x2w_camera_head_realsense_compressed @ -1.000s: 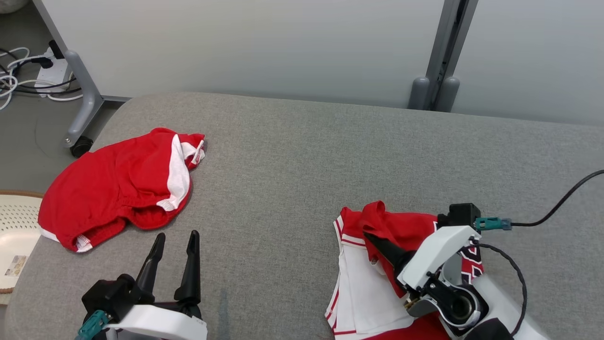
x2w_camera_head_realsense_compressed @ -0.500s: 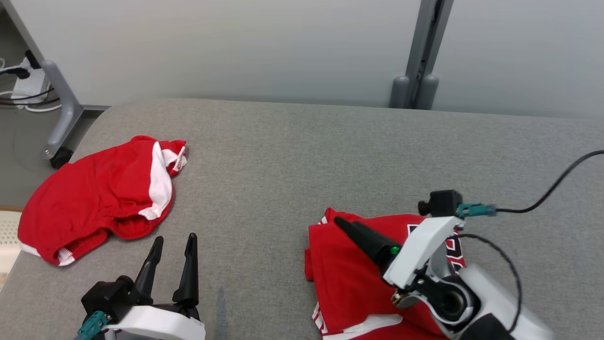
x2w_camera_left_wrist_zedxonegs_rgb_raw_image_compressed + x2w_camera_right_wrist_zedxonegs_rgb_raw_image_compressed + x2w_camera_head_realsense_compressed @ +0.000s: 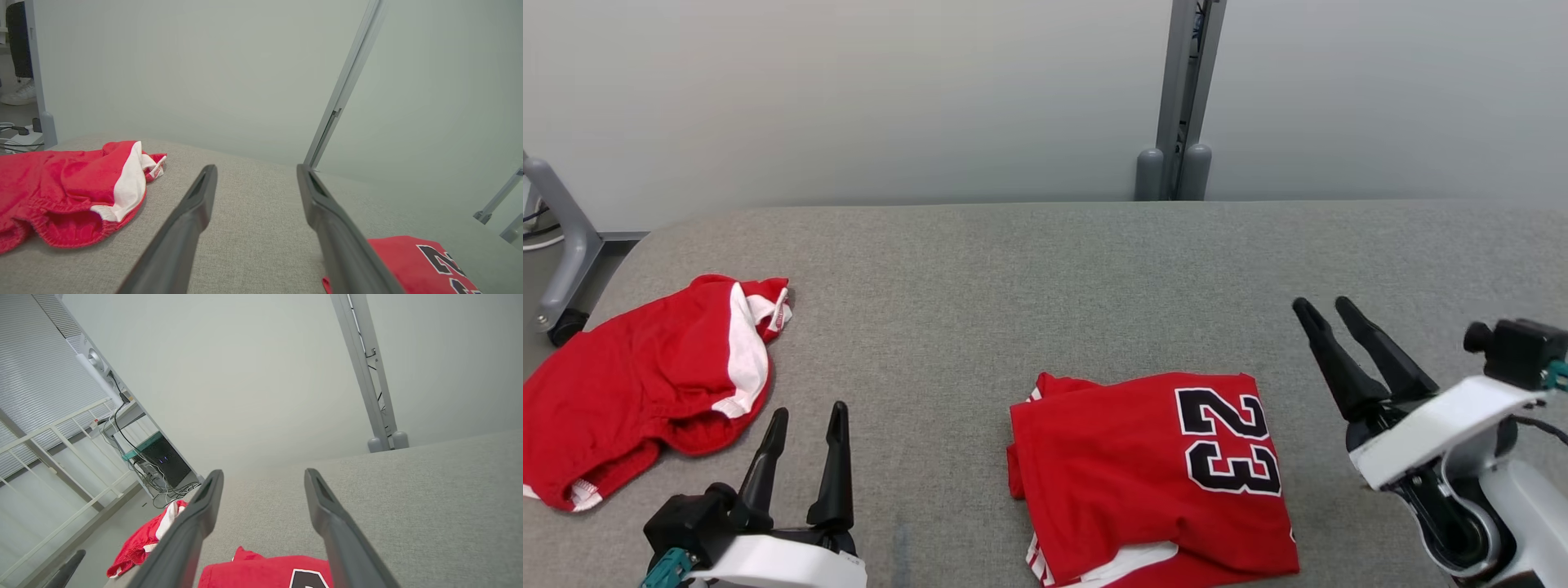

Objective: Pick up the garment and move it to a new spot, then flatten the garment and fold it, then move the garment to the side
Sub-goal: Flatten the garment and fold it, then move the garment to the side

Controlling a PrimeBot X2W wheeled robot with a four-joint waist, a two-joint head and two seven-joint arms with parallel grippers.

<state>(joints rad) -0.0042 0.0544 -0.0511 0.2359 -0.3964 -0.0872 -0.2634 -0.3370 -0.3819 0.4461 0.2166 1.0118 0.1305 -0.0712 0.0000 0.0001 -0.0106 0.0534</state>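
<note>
The garment (image 3: 1143, 474) is a red jersey with a black "23". It lies folded on the grey padded table (image 3: 1013, 286), right of centre near the front edge, with a white-trimmed edge showing underneath. My right gripper (image 3: 1321, 302) stands open to its right, clear of the cloth, fingers pointing up and left. At the lower left my left gripper (image 3: 809, 410) is open with nothing between its fingers. In the left wrist view the left gripper (image 3: 256, 168) points over bare table, the garment (image 3: 408, 261) at lower right. The right gripper (image 3: 263, 472) looks over the garment (image 3: 261, 573).
A crumpled pair of red shorts (image 3: 645, 384) with a white stripe lies at the table's left end, just beyond the left gripper; shorts (image 3: 61, 183) (image 3: 143, 543). A grey post (image 3: 1180, 98) and pale panels stand behind the table. A wheeled frame leg (image 3: 564, 237) is off the left end.
My right gripper opened, let go of the garment and drew back to the right. The jersey now lies folded with its number up. The head camera has shifted; the left gripper moved a little to the right.
</note>
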